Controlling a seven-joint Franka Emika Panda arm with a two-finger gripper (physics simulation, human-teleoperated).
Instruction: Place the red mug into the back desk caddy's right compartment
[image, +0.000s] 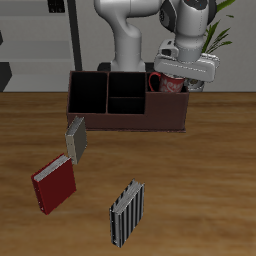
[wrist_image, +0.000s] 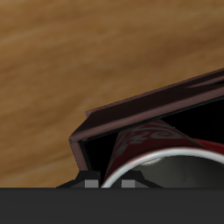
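Note:
The red mug (image: 161, 84) with its pale speckles hangs tilted in my gripper (image: 173, 79), over the rim of the back desk caddy (image: 120, 122), a long dark brown box. The mug is above the right compartment (image: 166, 106), the large section at the caddy's end, and partly inside it. In the wrist view the mug (wrist_image: 150, 143) shows close up with its white rim, just inside the caddy's wall (wrist_image: 149, 103). The gripper is shut on the mug.
A grey book (image: 77, 138) stands in front of the caddy's other end. A red book (image: 54, 184) and a black-and-white striped book (image: 126, 212) lie nearer the table's front edge. A plant (image: 215, 45) stands behind the gripper.

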